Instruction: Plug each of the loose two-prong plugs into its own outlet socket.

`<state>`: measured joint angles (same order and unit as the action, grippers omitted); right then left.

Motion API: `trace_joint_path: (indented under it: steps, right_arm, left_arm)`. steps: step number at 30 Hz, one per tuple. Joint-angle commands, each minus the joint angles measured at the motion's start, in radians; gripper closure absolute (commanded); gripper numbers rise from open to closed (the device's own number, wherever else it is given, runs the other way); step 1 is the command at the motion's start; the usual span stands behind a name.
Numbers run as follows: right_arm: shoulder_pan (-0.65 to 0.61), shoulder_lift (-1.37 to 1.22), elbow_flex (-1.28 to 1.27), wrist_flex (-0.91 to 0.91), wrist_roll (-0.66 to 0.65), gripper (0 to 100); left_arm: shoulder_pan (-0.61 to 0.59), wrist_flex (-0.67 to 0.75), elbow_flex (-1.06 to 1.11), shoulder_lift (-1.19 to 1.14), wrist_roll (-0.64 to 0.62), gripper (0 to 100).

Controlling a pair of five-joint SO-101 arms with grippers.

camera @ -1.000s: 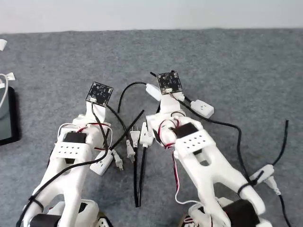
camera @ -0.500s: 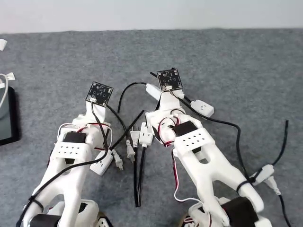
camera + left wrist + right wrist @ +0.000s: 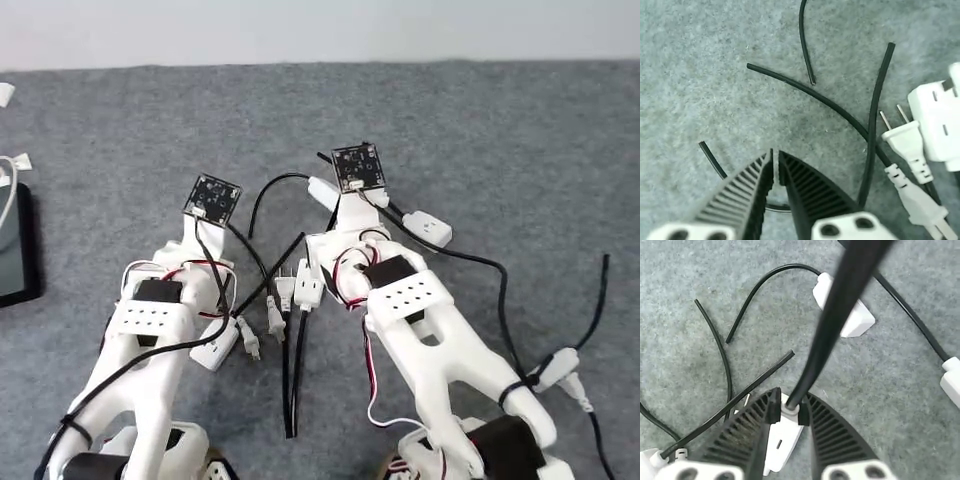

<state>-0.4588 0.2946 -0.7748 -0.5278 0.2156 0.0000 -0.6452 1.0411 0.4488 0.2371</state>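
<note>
A white plug (image 3: 781, 439), mostly hidden by the jaws, is gripped by the right tool (image 3: 788, 403). The left tool (image 3: 775, 159) is seen closed on nothing, near a loose plug (image 3: 901, 143) on the desk (image 3: 695, 60).

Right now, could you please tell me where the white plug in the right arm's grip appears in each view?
High view: white plug near the picture's centre.
Left wrist view: plug at the right edge, next to the socket.
Right wrist view: plug clamped in the right end effector.
Shared landmark: the straight black cable beside it.
</note>
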Motion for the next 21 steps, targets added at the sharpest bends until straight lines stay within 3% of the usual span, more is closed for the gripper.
trace_joint_path:
  steps: [1,21]
  right_arm:
    - [-0.007,0.002,0.049,0.021,-0.006,99.1]
    - [-0.042,-0.073,0.048,-0.019,-0.009,99.1]
  left_arm:
    - [-0.002,0.028,-0.008,0.031,0.017,99]
    - [-0.005,0.028,-0.008,0.031,0.018,99]
